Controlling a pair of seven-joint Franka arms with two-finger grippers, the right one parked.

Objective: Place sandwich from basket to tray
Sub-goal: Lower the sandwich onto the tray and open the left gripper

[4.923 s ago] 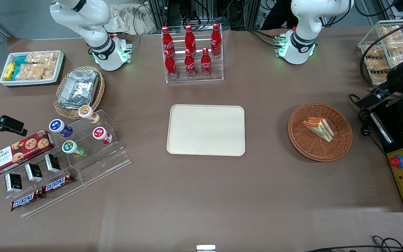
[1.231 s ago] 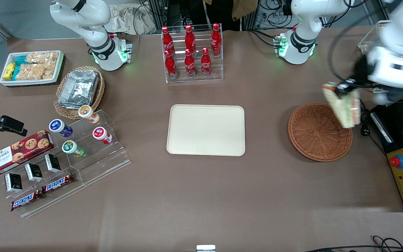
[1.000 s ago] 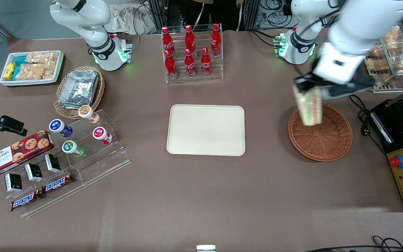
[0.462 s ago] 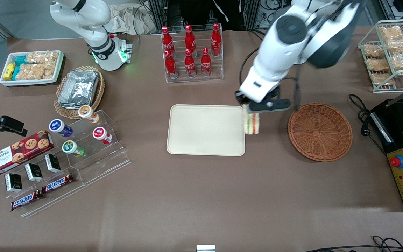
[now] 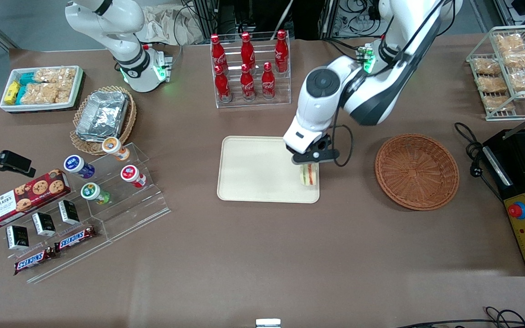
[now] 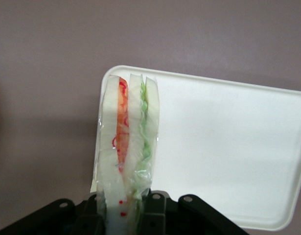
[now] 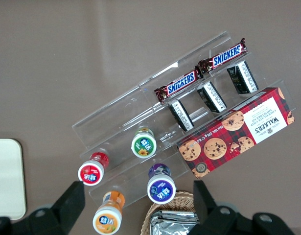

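Glossy clear film wraps the sandwich point(image 6: 128, 142); smooth matt plastic tray point(image 5: 253, 182); rough woven wicker basket point(image 5: 417, 171)

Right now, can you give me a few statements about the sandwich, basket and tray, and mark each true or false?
1. The gripper holds the sandwich. True.
2. The sandwich lies in the basket. False: the basket has nothing in it; the sandwich hangs over the tray, at its edge toward the basket.
3. The sandwich shows orange-red and green filling layers. True.
4. The tray already carries a cola bottle. False: the cola bottles stand in their clear rack, farther from the front camera.
5. The sandwich is unwrapped. False: clear wrap covers it.
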